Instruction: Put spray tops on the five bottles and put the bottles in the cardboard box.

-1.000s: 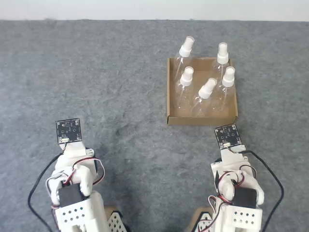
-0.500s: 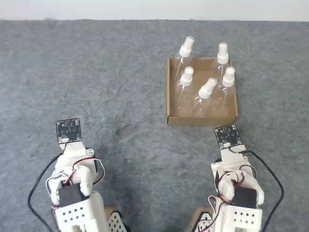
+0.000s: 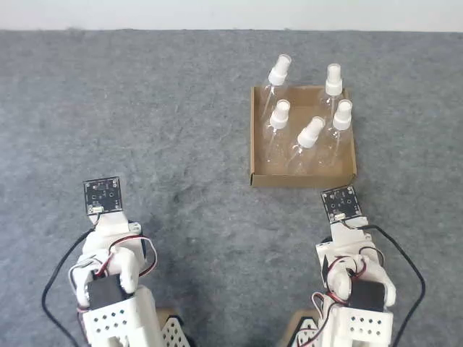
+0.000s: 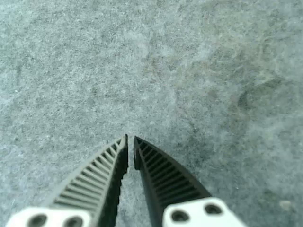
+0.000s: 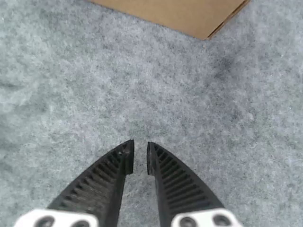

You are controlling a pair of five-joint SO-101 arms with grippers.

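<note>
Cardboard box (image 3: 304, 178): shallow, brown, open at the top, on the grey felt-like tabletop (image 3: 145, 108), toward the right side and just beyond the right arm (image 3: 353, 278); one of its corners shows close ahead of that arm in the right wrist view. Contents: five clear bottles, all inside the box, each fitted with a white spray top. Far-left bottle (image 3: 272, 92) and far-right bottle (image 3: 332, 97) stand along the far wall, their tops rising past the rim. Middle-left bottle (image 3: 275, 137) and near-right bottle (image 3: 336, 141) stand in front of them. Centre bottle (image 3: 299, 155) sits between those two and leans, its spray top (image 3: 311, 132) tilted toward the right. The bottles crowd close together; whether they touch cannot be told. Left arm (image 3: 108, 278): at the near left of the tabletop, well apart from the box. Left gripper (image 4: 130, 140): over bare grey surface, ribbed fingers (image 4: 102, 170) drawn almost together with a thin slit between them, holding nothing. Right gripper (image 5: 139, 146): over grey surface near the box corner, fingers drawn in to a narrow gap, holding nothing
</note>
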